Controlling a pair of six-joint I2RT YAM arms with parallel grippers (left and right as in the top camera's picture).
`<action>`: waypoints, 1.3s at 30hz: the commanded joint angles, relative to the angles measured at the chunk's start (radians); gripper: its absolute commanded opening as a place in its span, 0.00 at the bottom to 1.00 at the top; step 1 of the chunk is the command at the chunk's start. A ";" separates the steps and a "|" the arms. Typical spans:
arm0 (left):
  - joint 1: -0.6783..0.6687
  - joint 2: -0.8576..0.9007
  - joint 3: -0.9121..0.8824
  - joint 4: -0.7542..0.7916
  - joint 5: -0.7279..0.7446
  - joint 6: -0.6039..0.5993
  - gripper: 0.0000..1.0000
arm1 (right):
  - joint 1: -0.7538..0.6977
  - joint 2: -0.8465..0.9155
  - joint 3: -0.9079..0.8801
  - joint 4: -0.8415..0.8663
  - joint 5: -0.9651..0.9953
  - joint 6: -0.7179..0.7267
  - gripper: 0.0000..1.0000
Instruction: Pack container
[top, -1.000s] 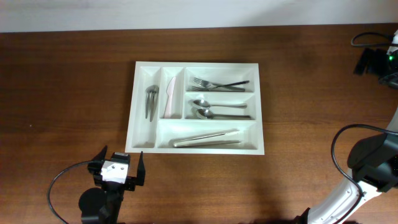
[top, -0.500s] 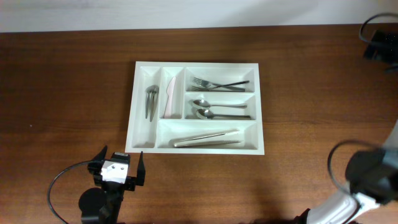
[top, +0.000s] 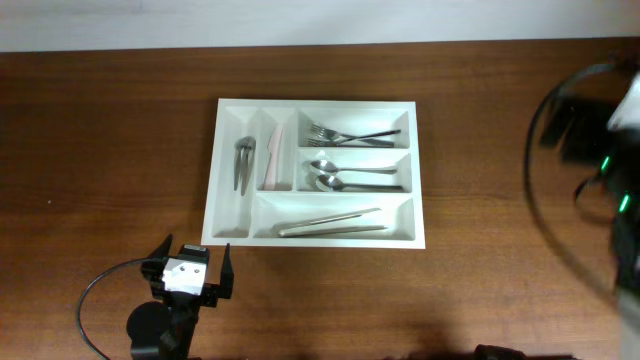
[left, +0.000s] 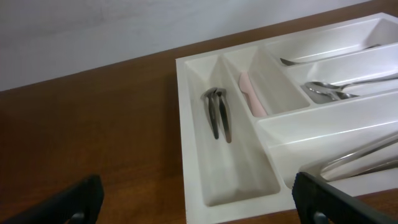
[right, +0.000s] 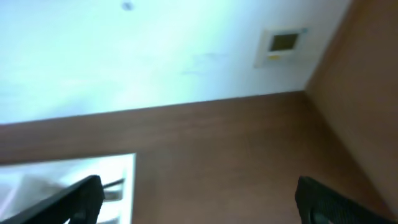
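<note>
The container (top: 318, 102), a white cutlery tray, lies at the middle of the wooden table. Its long slots hold forks (top: 350, 135), spoons (top: 345, 176) and long steel utensils (top: 330, 222). The narrow slots hold two dark steel utensils (top: 243, 160) and a pale pink knife (top: 272, 158). My left gripper (top: 197, 246) stands open just in front of the tray's near left corner, nothing between its fingers. In the left wrist view that gripper (left: 196, 186) frames the tray's corner (left: 189, 155). My right gripper (right: 198, 186) is open and empty over bare wood. The right arm (top: 600, 150) is a blur at the right edge.
A black cable (top: 92, 300) loops on the table beside the left arm. The pale wall runs behind the table's far edge, with a small wall plate (right: 283, 42) in the right wrist view. A blurred corner of the tray (right: 68, 171) shows at that view's lower left.
The right arm has swung along the table's right edge and now shows as a blur at mid height. The left arm, the tray and its cutlery have not moved.
</note>
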 joint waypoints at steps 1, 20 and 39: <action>0.005 -0.010 -0.008 0.003 -0.007 0.012 0.99 | 0.052 -0.175 -0.157 0.098 -0.012 0.009 0.99; 0.005 -0.010 -0.008 0.003 -0.007 0.013 0.99 | 0.062 -0.902 -1.014 0.870 -0.232 0.008 0.99; 0.005 -0.010 -0.008 0.003 -0.007 0.013 0.99 | 0.179 -1.085 -1.290 0.989 -0.187 0.005 0.99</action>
